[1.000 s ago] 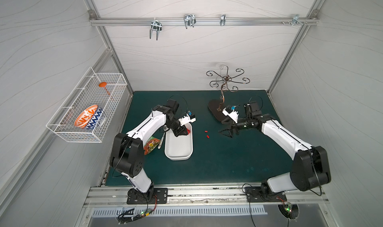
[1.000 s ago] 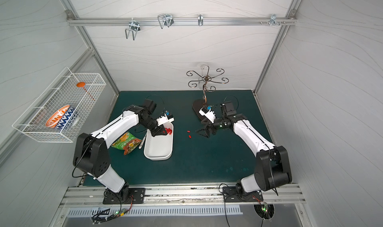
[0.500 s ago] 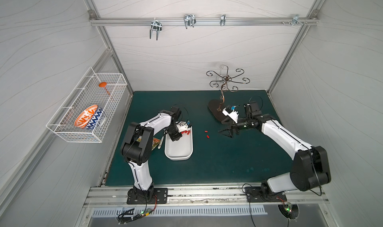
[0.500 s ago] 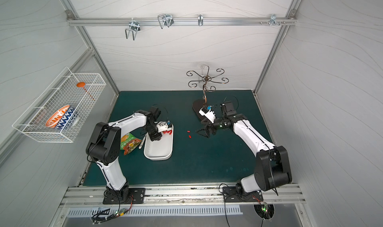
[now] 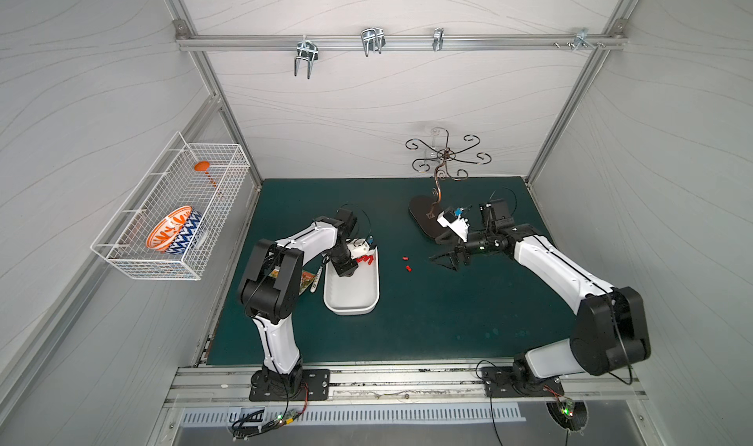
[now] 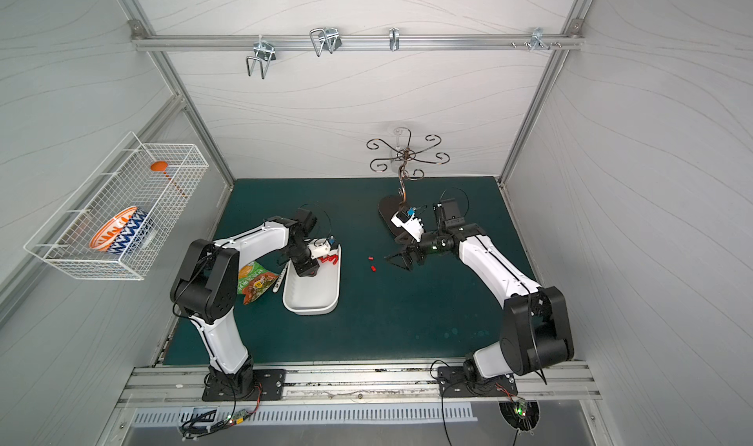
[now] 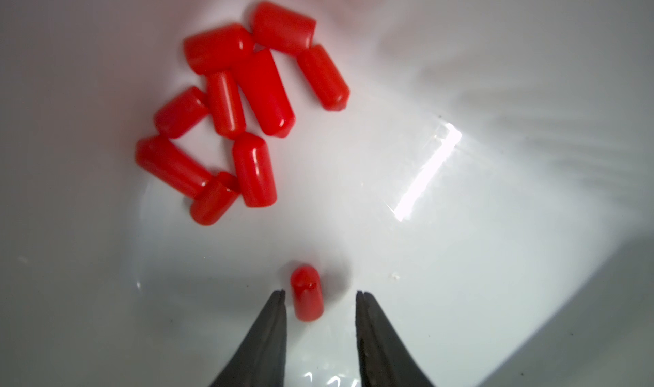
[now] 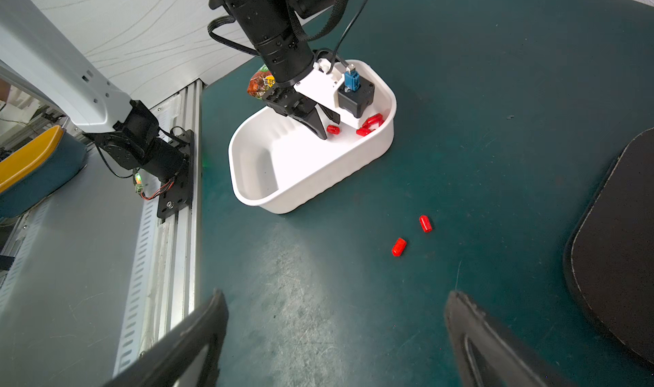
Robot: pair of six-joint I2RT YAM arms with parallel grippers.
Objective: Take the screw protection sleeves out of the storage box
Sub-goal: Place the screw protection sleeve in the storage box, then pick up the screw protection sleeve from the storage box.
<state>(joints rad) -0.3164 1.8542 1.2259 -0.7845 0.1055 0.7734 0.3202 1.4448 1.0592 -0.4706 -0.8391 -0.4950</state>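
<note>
Left tool [image 7: 320,293], jaws parted, is straddling one red sleeve [image 7: 306,297] lying on the floor of the white box [image 8: 311,187]; an off-centre pinch is risking flicking it away. Right tool [image 8: 334,300] is hanging wide open over the tabletop [image 8: 495,84].

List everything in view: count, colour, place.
table mat: one, dark green
shallow white plastic storage box: one, white, on the mat
small red cylindrical plastic sleeves: ten, red, in the box, nine clustered, one lone sleeve
same red sleeves: two, on the mat, between arms
crinkly snack packet: one, green-orange, beside the box
wire basket: one, white, on the side wall
patterned bowl: one, orange-and-blue, in the basket
long-handled spoon: one, orange, in the basket
scrolled metal hook stand: one, dark, back of the mat
metal hooks: four, silver, back rail
left end effector: one, black, open astride the lone sleeve
right end effector: one, black, open above the mat
</note>
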